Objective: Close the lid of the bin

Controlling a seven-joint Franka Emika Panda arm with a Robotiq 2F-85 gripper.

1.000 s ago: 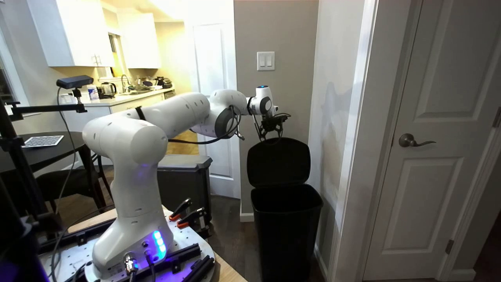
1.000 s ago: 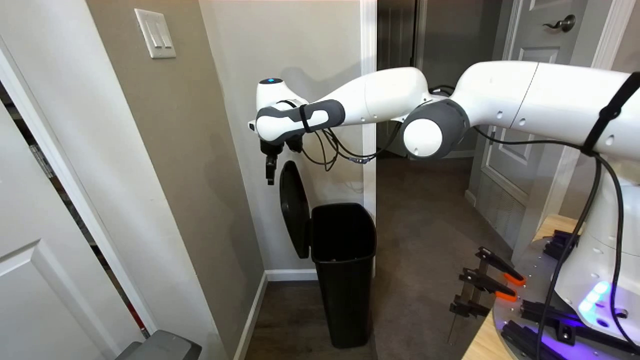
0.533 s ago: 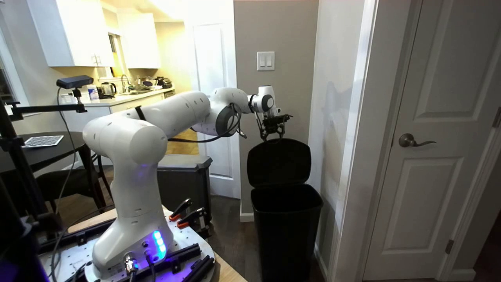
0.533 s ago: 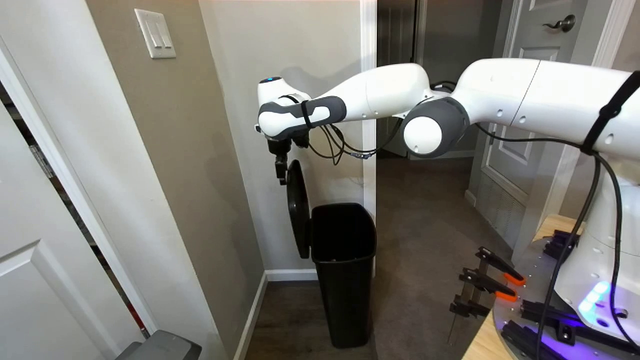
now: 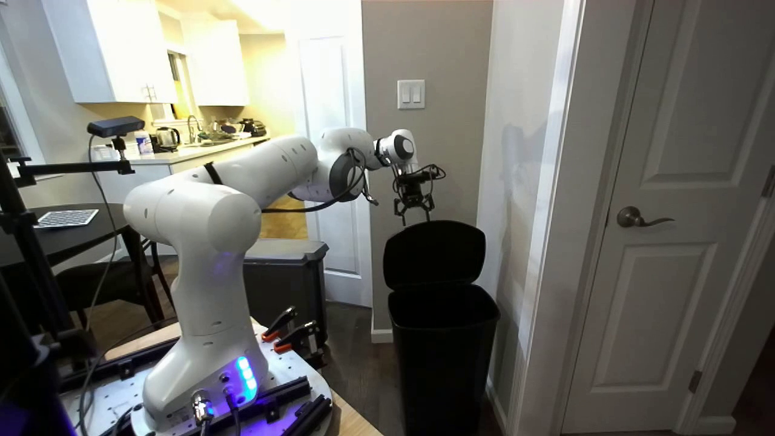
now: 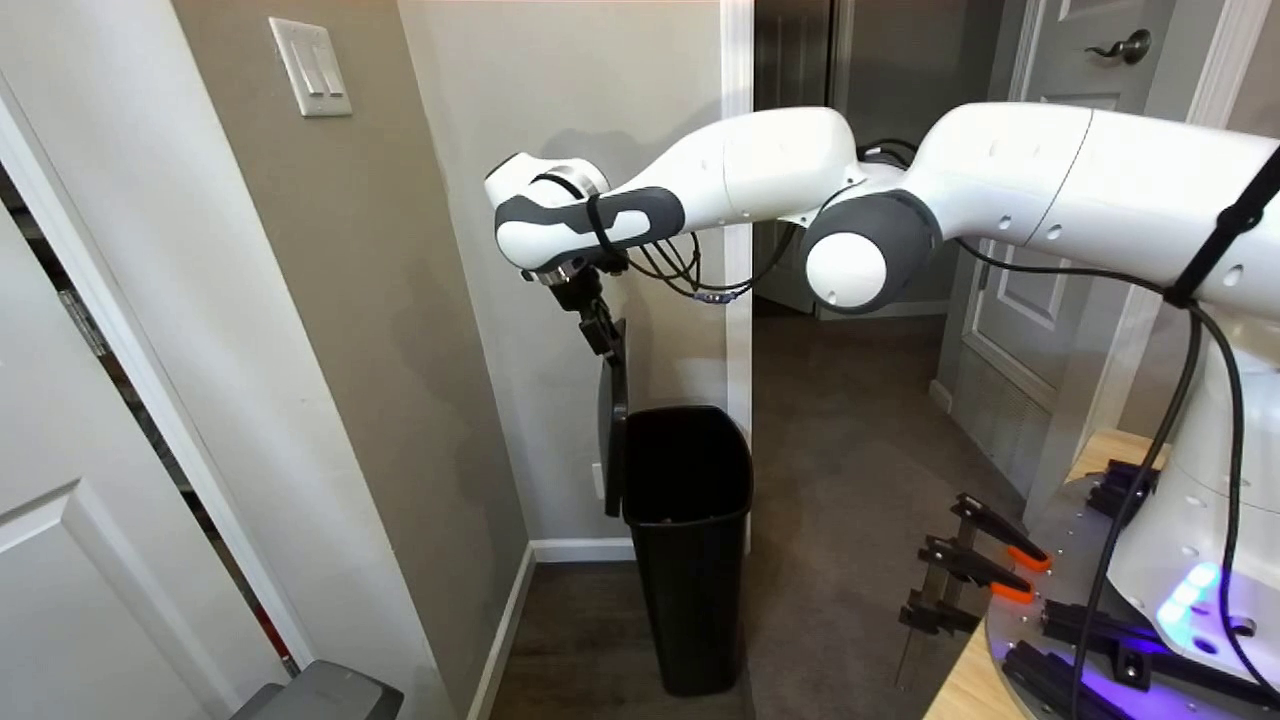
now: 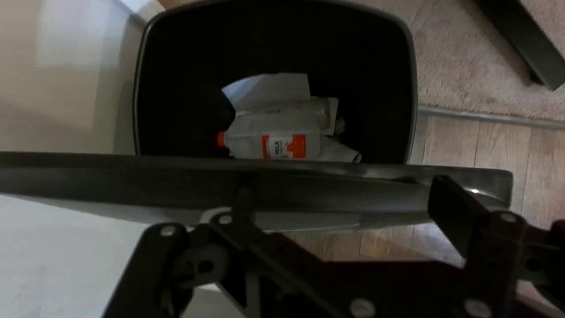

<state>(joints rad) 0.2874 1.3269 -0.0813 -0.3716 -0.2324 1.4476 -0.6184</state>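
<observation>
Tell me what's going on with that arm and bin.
A robot arm is at work on closing the lid of the bin. The lid is open, standing roughly upright. The gripper is at its top edge, on the side away from the bin's opening, jaws apart rather than pinching it; contact looks likely but is hard to confirm. A push to swing the lid over probably comes next. In the bin lie a milk jug and some paper.

The black lid [image 5: 434, 254] stands open, seemingly near-vertical, on the upright bin [image 5: 445, 375].
</observation>
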